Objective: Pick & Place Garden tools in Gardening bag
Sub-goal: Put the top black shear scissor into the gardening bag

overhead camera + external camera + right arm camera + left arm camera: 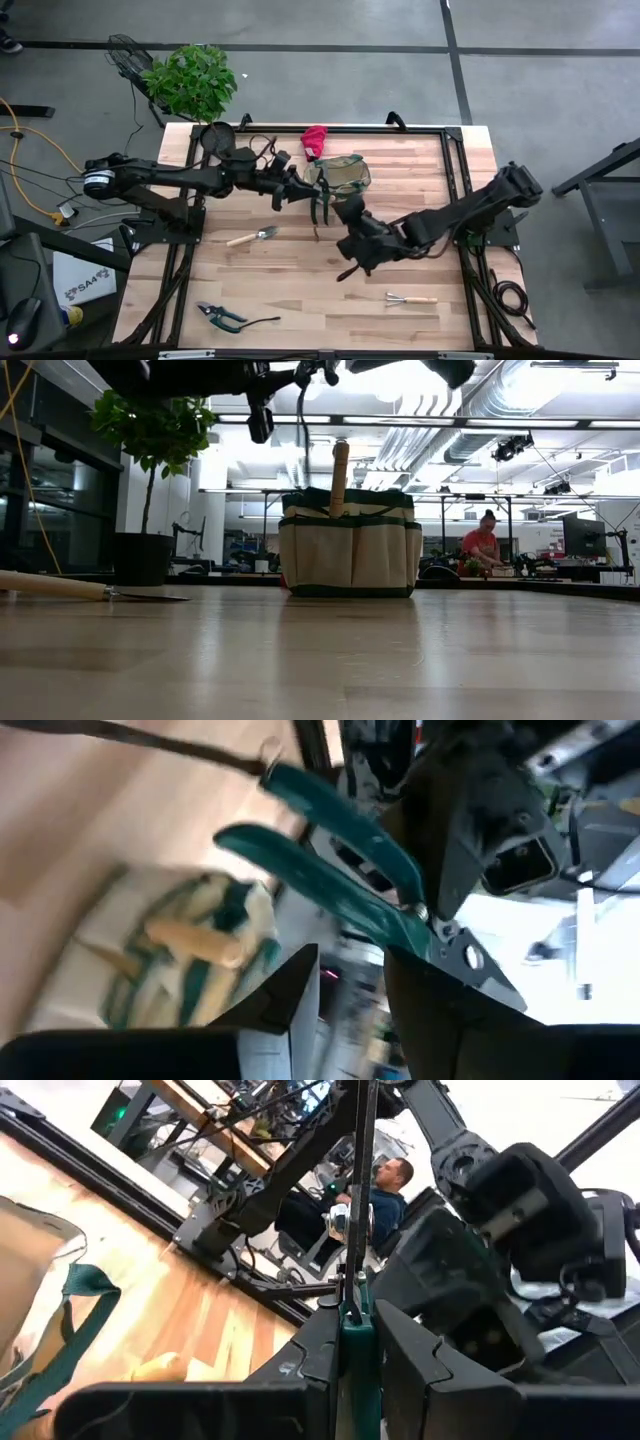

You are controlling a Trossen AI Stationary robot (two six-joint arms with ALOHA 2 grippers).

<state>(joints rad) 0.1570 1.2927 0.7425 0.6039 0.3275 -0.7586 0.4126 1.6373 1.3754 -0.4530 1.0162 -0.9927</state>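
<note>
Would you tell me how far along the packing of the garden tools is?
Done: one wooden-handled tool stands in the gardening bag. In hand: the left gripper clamps green-handled shears near the bag; the right gripper is open beside them. Left outside the bag: trowel, pruners, mini rake, red glove.

A robotics lab in an open industrial hall: a wooden table (300,270) on a black metal frame, exposed ceiling ducts (470,400) and strip lights overhead, workbenches with monitors (583,538), and a seated person (484,542) working behind.
</note>
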